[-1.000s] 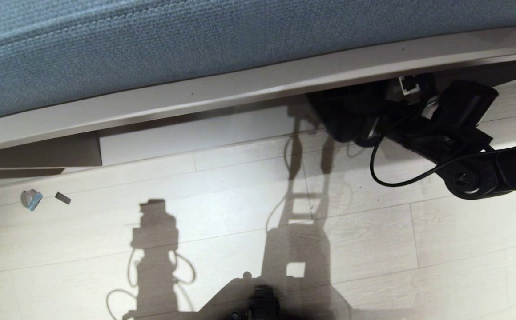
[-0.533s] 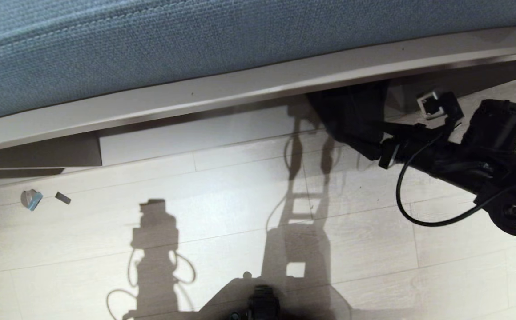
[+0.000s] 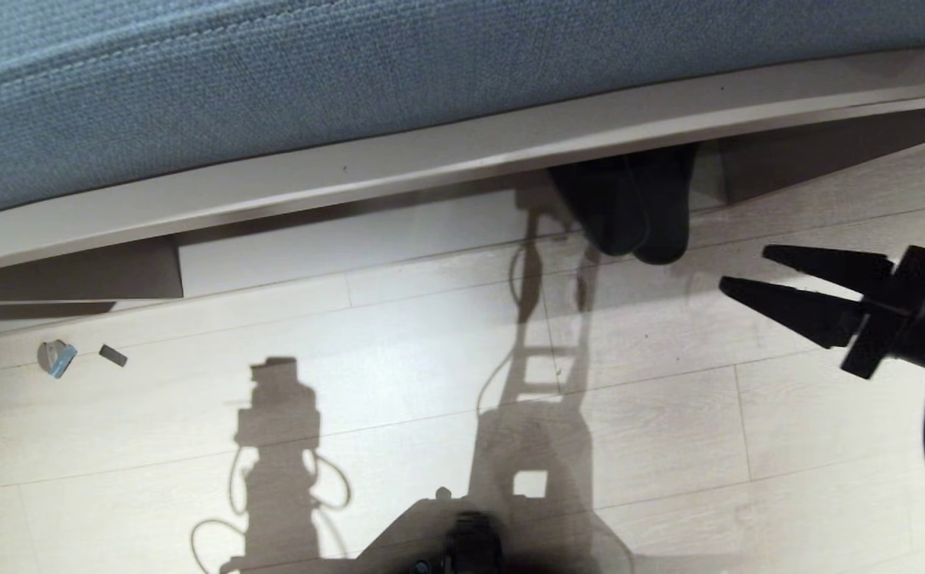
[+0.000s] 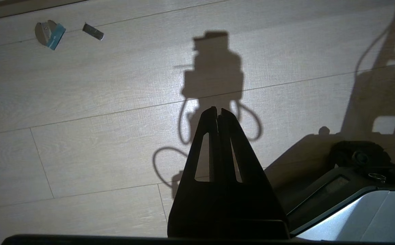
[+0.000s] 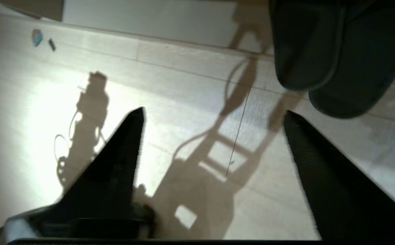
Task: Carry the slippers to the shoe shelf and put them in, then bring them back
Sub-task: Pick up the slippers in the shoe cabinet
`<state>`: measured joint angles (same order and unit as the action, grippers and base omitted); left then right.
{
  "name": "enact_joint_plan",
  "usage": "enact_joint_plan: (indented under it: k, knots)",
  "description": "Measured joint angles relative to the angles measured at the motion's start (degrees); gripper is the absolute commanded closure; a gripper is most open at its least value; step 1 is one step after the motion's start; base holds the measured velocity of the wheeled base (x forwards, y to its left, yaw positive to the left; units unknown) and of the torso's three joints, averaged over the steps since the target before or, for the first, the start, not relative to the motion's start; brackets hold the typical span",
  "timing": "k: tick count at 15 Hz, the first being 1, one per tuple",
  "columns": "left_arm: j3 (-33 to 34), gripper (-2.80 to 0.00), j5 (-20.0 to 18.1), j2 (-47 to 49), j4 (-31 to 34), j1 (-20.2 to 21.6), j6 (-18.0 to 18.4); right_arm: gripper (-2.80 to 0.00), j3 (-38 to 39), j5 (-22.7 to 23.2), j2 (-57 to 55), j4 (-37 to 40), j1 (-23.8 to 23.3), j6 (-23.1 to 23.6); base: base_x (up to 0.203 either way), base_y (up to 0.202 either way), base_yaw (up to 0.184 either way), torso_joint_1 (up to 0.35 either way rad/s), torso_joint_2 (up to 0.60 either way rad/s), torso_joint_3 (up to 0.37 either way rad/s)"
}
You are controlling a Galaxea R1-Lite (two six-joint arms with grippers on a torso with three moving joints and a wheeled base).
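Note:
The slippers (image 3: 626,209) lie side by side on the pale floor, dark in shadow. Their rounded heels stick out from under the taupe bench edge (image 3: 431,159), and their toes are hidden beneath it. The shoe shelf is hidden under that edge. My right gripper (image 3: 743,269) hangs to the right of the slippers, apart from them, open and empty. In the right wrist view the slippers (image 5: 323,51) sit beyond my right gripper (image 5: 214,112), with bare floor between its fingers. My left gripper (image 4: 218,111) is parked over the floor, shut on nothing.
A blue-grey cushion (image 3: 351,72) covers the bench top. Dark side panels (image 3: 72,275) stand under the bench. Two small scraps (image 3: 56,357) lie on the floor at the left. My base (image 3: 470,550) shows at the near edge.
My right gripper has drawn back from the slippers to the right and toward me. The slippers stay under the bench edge, no longer held.

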<state>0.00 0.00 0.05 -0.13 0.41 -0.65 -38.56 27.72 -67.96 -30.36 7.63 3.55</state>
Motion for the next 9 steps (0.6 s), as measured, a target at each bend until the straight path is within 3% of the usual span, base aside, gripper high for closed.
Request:
enact_joint_plan:
  k: [5,9]
  knots:
    - [0.0,0.00,0.0,0.0,0.0,0.0,0.0,0.00,1.5,-4.3,19.6,16.4,-0.6,0.0,0.000,0.000,0.000,0.000,0.00,0.000]
    - [0.0,0.00,0.0,0.0,-0.1,0.0,0.1,0.00,4.0,-8.7,32.9,19.8,-0.8,0.0,0.000,0.000,0.000,0.000,0.00,0.000]
